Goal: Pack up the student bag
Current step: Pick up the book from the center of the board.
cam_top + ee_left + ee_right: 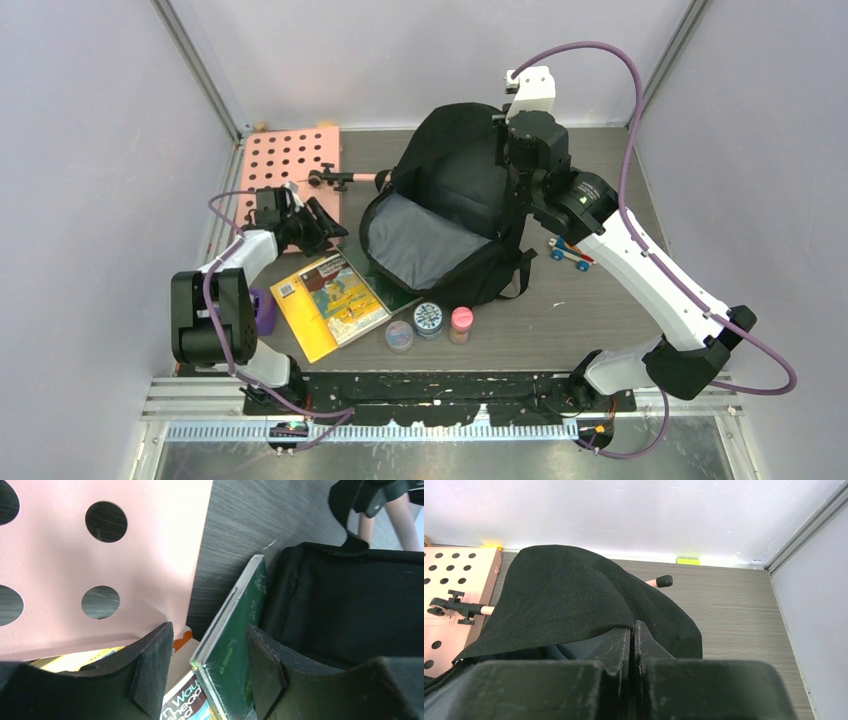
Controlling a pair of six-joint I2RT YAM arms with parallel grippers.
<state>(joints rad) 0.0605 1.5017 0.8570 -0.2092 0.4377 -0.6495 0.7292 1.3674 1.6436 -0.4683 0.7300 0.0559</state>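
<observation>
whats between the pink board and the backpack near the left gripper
A thin green book lies between the pink perforated board and the black backpack, framed by the open left gripper. The left wrist view shows it.

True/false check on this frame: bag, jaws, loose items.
1. The student bag lies open, grey lining showing. True.
2. The right gripper has its jaws wide open. False: they are shut on the bag's black fabric.
3. The left gripper has its jaws either side of a green book. True.
4. The three small jars sit inside the bag. False: they stand on the table, on its near side.
</observation>
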